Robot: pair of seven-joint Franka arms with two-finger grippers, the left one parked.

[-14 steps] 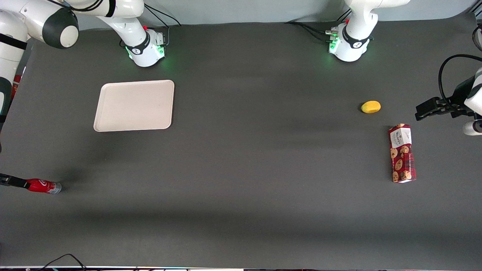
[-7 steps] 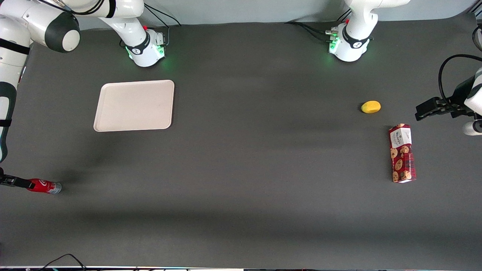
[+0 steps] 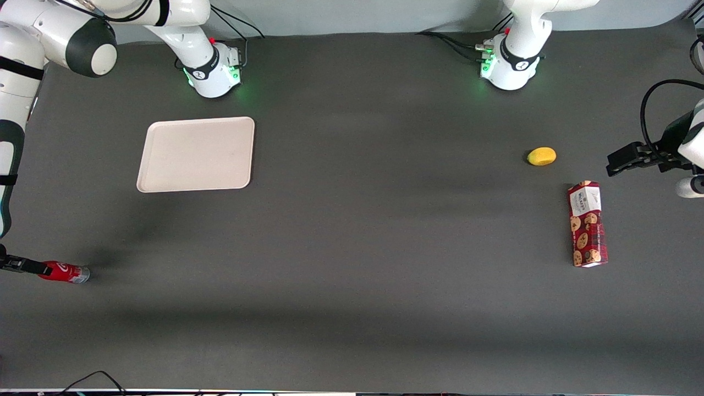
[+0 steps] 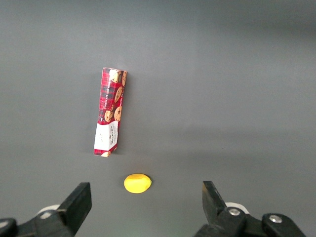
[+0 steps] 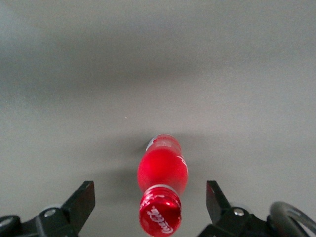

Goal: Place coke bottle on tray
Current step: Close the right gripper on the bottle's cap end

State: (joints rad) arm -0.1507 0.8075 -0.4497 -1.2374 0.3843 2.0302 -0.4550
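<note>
The tool (image 5: 148,202), fingers spread wide, flanks one upright coke bottle (image 5: 163,170), seemingly untouched; one tray (image 3: 196,154) sits apart.

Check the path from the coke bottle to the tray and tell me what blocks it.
Nothing visible blocks it. The coke bottle stands upright between the open fingers of the hand, nearer the front camera than the tray. Only bare mat lies between them; the lemon and cookie box sit toward the parked arm's end.
</note>
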